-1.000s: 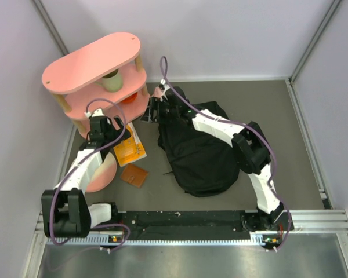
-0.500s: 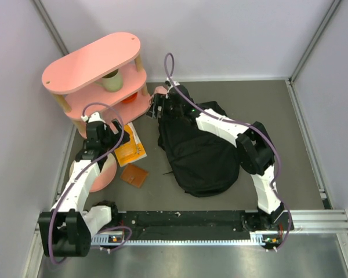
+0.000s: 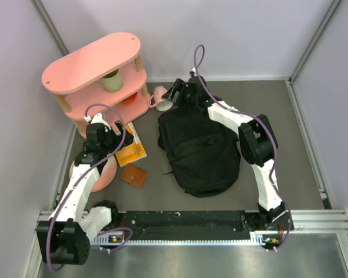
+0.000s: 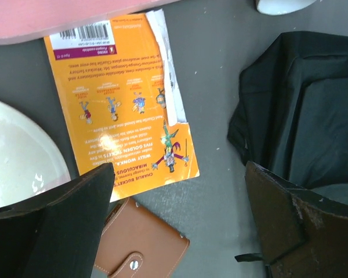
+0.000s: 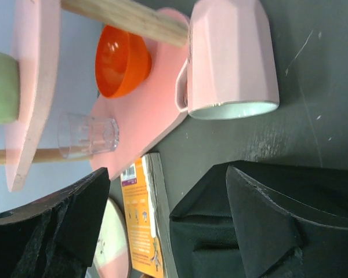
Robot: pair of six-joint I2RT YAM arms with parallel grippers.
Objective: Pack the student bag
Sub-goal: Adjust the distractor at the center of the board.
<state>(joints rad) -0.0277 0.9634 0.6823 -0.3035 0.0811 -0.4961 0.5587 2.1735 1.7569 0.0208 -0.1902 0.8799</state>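
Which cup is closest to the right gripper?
The pink mug, on the table just ahead of the open right gripper. The green cup and the clear glass both sit on the pink shelf, farther off.

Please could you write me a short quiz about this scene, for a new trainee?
1. True or false: the right gripper holds the pink ceramic mug.
2. What lies beside the orange paperback book? A: brown leather wallet; B: steel spoon; C: blue pen.
3. Fill in: the orange plastic bowl sits on the pink oval shelf's ____ board.
Key: 1 false, its jaws stand open; 2 A; 3 lowest.
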